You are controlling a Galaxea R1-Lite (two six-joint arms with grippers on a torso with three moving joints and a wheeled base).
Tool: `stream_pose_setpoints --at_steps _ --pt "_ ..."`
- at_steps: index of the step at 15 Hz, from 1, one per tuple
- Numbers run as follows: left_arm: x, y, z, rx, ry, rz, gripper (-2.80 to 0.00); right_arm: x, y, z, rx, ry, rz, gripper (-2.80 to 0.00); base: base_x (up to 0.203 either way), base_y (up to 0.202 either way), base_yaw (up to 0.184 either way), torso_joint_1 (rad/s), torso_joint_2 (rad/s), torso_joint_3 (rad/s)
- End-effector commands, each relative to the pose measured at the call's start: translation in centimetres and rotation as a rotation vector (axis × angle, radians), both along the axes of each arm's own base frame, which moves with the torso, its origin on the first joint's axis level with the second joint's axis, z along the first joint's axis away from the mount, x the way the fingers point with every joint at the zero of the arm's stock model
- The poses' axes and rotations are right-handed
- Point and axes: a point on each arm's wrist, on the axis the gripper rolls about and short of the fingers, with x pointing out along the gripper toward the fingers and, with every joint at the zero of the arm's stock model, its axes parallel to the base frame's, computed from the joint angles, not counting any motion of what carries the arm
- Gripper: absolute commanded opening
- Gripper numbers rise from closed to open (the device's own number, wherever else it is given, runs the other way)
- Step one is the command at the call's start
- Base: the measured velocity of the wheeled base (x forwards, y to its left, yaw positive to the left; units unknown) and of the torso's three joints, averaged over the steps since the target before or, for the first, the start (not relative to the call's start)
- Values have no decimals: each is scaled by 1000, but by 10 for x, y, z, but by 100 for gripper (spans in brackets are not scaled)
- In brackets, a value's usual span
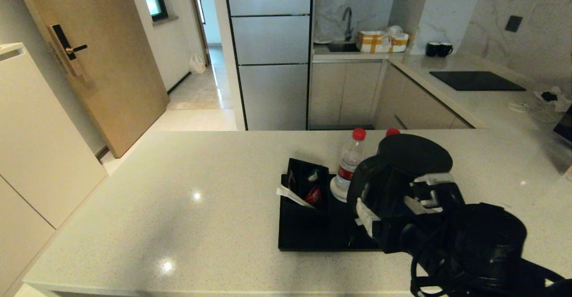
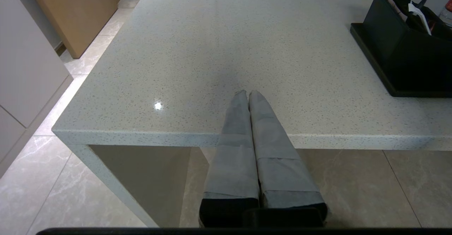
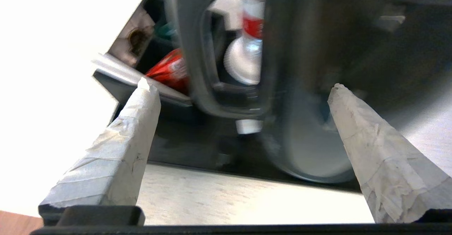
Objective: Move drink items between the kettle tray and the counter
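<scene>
Electric kettle point(image 1: 404, 163): upright on kettle tray point(image 1: 308, 236), on counter point(image 1: 178, 207). Right gripper point(image 3: 240, 122): jaws wide apart, facing loop handle point(image 3: 197, 69). Advice: centre handle between jaws before closing. Left gripper point(image 2: 248, 99): jaws together, parked.

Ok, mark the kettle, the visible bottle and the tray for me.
kettle point(image 1: 413, 154): head view, on its dark lid.
bottle point(image 1: 350, 162): head view, on its clear body above the label.
tray point(image 1: 313, 236): head view, on its bare black floor near the front.
</scene>
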Motion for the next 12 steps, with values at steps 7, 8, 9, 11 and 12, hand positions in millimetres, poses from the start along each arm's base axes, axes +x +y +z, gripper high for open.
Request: stream_pose_setpoints --at_steps 7,8,9,11,12 --pt "0 0 0 0 0 0 -280 -90 -98 89 14 -47 -141 -280 0 0 0 0 0 0" --pt "0 0 0 0 0 0 -280 -97 -113 90 -13 -27 -219 -280 0 0 0 0 0 0" --pt "0 0 0 0 0 0 -280 -102 -127 92 -38 -14 -339 -280 0 0 0 0 0 0" --pt "0 0 0 0 -1 0 -280 -109 -148 99 -83 -11 -589 -280 0 0 0 0 0 0" --pt "0 0 0 0 0 0 -280 -118 -158 104 -95 -27 -710 -280 0 0 0 0 0 0"
